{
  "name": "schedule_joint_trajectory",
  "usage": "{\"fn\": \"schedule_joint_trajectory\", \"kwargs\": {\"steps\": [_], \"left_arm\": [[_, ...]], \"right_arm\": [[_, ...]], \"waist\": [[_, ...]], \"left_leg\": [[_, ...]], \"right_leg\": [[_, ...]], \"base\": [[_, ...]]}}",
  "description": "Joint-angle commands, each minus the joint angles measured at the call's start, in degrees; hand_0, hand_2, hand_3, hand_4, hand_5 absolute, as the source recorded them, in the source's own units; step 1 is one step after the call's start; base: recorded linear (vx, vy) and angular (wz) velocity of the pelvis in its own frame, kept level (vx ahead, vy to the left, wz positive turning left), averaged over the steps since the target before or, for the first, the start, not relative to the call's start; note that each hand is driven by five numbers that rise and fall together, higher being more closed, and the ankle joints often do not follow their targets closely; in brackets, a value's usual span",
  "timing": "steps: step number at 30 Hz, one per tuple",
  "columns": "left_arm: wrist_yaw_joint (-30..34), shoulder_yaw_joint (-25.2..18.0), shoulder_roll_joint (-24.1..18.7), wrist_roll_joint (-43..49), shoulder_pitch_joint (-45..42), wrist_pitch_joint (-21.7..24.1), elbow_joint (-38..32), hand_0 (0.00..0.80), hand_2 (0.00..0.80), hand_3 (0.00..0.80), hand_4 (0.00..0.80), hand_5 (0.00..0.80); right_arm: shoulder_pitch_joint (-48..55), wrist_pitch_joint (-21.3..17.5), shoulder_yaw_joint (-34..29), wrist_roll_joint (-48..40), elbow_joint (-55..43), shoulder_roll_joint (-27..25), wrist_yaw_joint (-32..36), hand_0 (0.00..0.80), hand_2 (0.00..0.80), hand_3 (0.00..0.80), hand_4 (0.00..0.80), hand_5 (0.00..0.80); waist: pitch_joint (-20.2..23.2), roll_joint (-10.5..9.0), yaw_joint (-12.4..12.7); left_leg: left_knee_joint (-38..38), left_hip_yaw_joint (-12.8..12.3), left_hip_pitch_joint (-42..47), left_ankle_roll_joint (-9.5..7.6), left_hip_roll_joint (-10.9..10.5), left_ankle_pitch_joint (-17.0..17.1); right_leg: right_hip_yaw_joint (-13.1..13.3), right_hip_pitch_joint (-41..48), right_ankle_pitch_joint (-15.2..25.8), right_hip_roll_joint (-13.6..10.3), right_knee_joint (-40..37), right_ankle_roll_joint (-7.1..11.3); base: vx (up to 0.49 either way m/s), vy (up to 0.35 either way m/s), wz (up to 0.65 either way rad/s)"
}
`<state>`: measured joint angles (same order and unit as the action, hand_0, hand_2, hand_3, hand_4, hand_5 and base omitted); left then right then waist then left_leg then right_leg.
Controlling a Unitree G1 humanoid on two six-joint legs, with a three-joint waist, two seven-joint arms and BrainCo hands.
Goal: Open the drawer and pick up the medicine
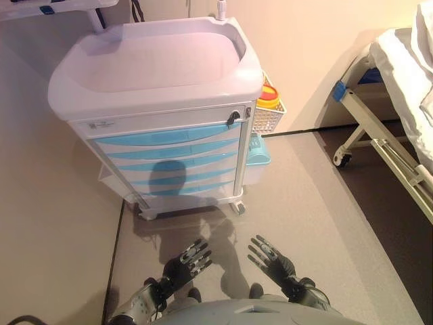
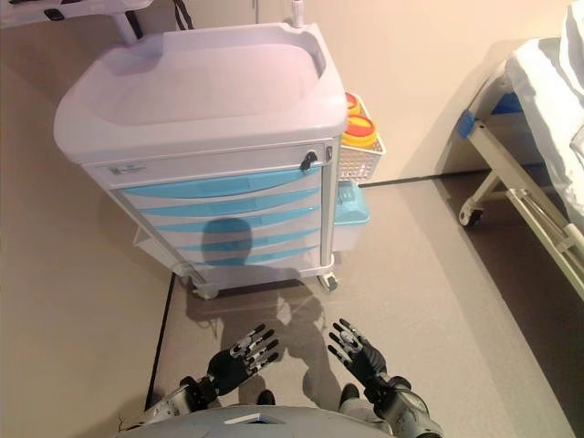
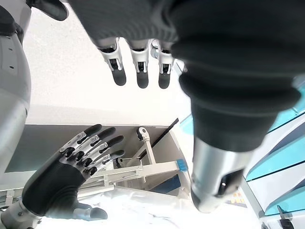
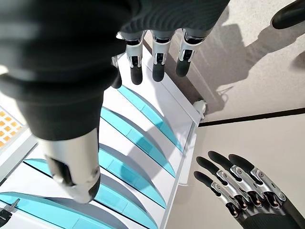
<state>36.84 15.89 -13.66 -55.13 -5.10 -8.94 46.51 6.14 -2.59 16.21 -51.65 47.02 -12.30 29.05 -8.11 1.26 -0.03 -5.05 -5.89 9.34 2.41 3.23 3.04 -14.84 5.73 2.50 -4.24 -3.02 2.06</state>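
Here the white wheeled medical cart (image 1: 159,81) stands with every pale blue-fronted drawer (image 1: 169,135) closed, so the medicine cannot be seen. Low before it, well apart from the drawers, the left hand (image 1: 181,265) hovers with straight, spread fingers, holding nothing. Beside it the right hand (image 1: 274,262) is likewise splayed and empty. A white-framed bed (image 1: 399,101) stands far right.
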Motion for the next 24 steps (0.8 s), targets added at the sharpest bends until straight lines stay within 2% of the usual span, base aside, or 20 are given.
{"fn": "schedule_joint_trajectory", "kwargs": {"steps": [1, 7, 24], "left_arm": [[1.7, -0.4, 1.5, -1.6, 2.7, 0.0, 0.9, 0.000, 0.000, 0.000, 0.000, 0.000], [3.7, -0.6, 1.3, -3.1, 2.4, -1.6, -0.2, 0.000, 0.000, 0.000, 0.000, 0.000], [4.2, -2.0, 2.9, -7.5, 1.6, -0.4, 1.5, 0.000, 0.000, 0.000, 0.000, 0.000]], "right_arm": [[-2.2, -1.0, 0.9, 0.6, -0.6, 0.6, 1.4, 0.000, 0.000, 0.000, 0.000, 0.000], [-2.1, -0.5, 1.0, 0.3, -1.4, 0.1, 1.1, 0.000, 0.000, 0.000, 0.000, 0.000], [-1.5, -0.9, 0.1, -0.3, -0.8, 0.6, 1.8, 0.000, 0.000, 0.000, 0.000, 0.000]], "waist": [[-0.7, -0.69, 0.2], [-0.8, -0.57, 0.3], [-1.4, -0.80, 0.4]], "left_leg": [[0.1, 2.4, -4.1, -0.03, -2.0, -2.5], [0.1, 2.4, -4.2, 0.01, -2.0, -2.4], [0.1, 2.5, -4.3, -0.12, -1.9, -2.4]], "right_leg": [[-1.2, 1.5, -8.3, 0.2, 6.8, 2.35], [-1.3, 1.6, -8.2, 0.1, 6.7, 2.36], [-1.3, 1.2, -8.1, -0.1, 6.9, 2.31]], "base": [[0.000, 0.000, 0.00], [0.000, 0.000, 0.00], [0.007, 0.005, 0.00]]}}
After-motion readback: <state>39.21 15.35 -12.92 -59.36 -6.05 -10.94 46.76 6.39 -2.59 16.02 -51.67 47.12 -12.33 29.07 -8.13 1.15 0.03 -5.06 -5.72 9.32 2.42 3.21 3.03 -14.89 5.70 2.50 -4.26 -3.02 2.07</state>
